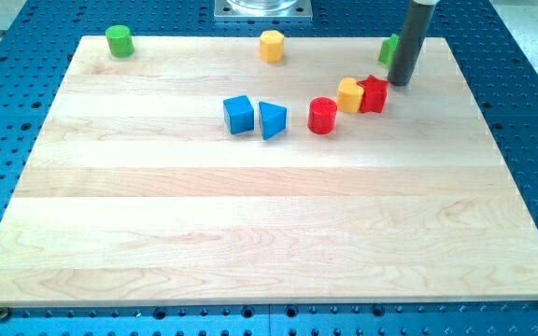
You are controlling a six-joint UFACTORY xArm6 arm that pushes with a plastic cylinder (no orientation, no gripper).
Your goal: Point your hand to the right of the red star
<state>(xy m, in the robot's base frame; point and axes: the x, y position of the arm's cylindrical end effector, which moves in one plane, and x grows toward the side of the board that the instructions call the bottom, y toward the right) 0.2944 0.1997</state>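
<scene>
Camera view showed the wooden worktop [269,233] on a blue perforated base, with the rod coming down in the upper right of the frame. My tip [400,83] served as the end effector; it had no jaws to open or close, so it gripped nothing and merely rested at board height.

The red star [374,94] sat in the upper right part of the worktop, touching a yellow block [349,95] on its left side, and a red cylinder [322,115] lay just beside that, further left. My tip stood just beside the red star, to its right and slightly toward the top of the frame. Whether the two touched could not be told for certain, since the rod's dark end ran close to the star's edge.

The coming move turned on that one relation: the star lay to the left and a little below my tip, so I judged the tip already nearly where the task wanted it, needing at most a small slide toward the bottom of the frame.

A green block [389,47] was half hidden behind the rod.
</scene>
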